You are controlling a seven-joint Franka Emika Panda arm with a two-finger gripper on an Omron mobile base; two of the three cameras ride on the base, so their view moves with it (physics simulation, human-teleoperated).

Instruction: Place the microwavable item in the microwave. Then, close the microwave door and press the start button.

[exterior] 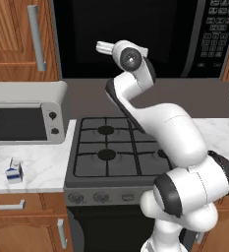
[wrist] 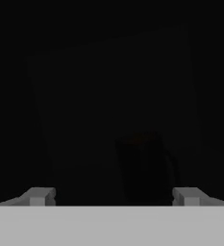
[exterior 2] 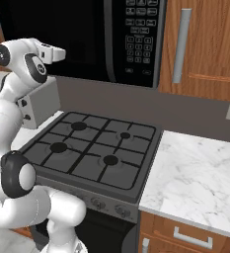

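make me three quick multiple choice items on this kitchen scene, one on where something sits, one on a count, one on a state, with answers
1. Where is the milk carton?
A. on the stove
B. on the marble counter in front of the silver oven
C. inside the microwave

2. How many knobs show on the silver oven?
A. two
B. four
C. none

3. How does the gripper stand?
A. shut on the carton
B. shut on nothing
C. open, facing the dark microwave door

Answers:
1. B, the left base view shows the carton on the counter left of the stove, below the oven.
2. A, two dark knobs sit one above the other on its right side.
3. C, in the hand view the fingertips stand far apart with nothing between them, before the microwave door.
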